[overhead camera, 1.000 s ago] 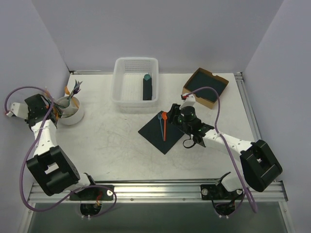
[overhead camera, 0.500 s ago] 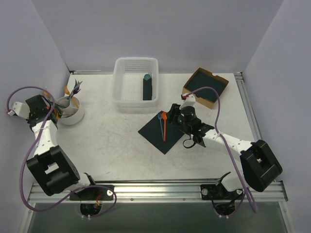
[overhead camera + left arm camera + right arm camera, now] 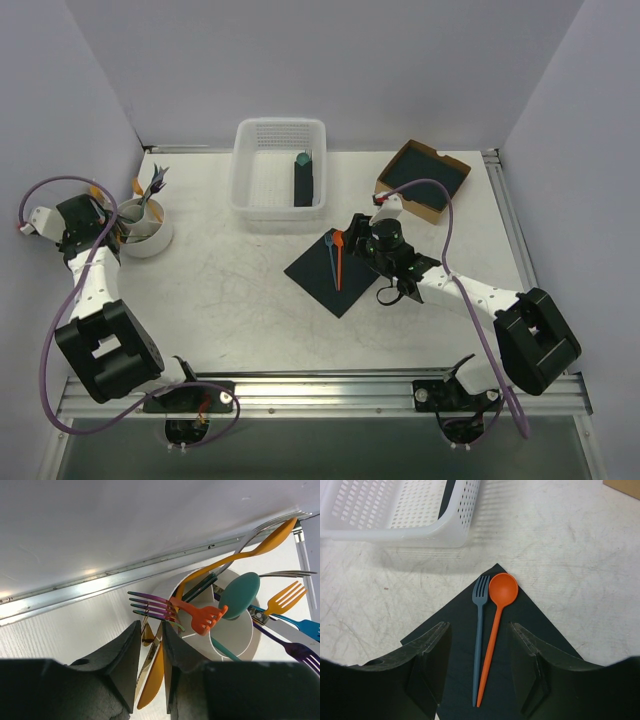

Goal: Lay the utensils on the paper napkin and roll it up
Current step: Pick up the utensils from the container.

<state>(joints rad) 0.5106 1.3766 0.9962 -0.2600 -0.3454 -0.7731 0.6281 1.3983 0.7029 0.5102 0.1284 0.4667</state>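
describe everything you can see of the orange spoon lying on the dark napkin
The orange spoon looks like matte plastic, one piece: round bowl, thin straight handle. It lies flat on the dark napkin, bowl toward the white basket, close beside a grey-blue fork, handle ends nearly meeting. The right end effector is part open well above it, not touching.

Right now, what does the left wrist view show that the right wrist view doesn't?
Only left wrist: a white cup crammed with cutlery, including an orange fork and teal spoon, with the left gripper straddling an orange knife. Only right wrist: a grey fork and orange spoon side by side on the dark napkin, framed by the open right gripper, plus a corner of a white basket. Shared: only the white tabletop.
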